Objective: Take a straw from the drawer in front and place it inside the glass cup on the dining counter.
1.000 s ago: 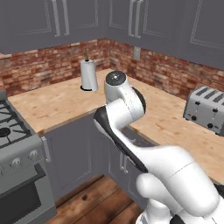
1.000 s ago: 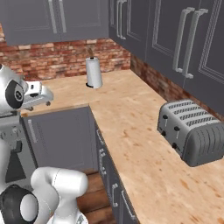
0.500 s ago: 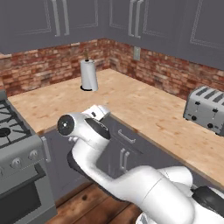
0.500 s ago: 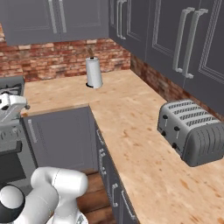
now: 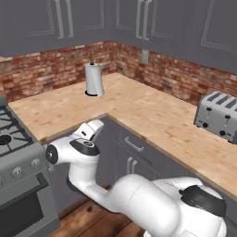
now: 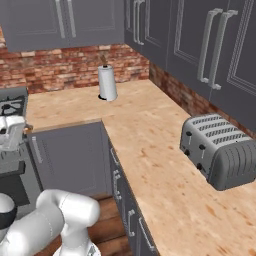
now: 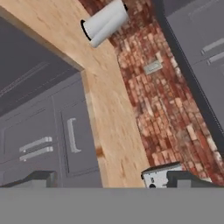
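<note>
Pincer [image 7: 109, 177] wide, empty, around worktop height, well away from the closed drawer [image 7: 74, 135] front; paper towel roll [image 5: 94, 79] upright on tabletop [image 5: 139, 111]; toaster [image 6: 220, 150] well apart.

Nothing to read here, honestly. No words, brand names, numbers or signs on anything. The toaster [image 6: 223, 156] sitting on the worktop [image 6: 150, 150] has plain silver sides, the paper towel roll [image 5: 94, 79] further back along that worktop is blank white, and the stove [image 5: 18, 171] knobs next to the worktop carry no markings I can make out.
</note>
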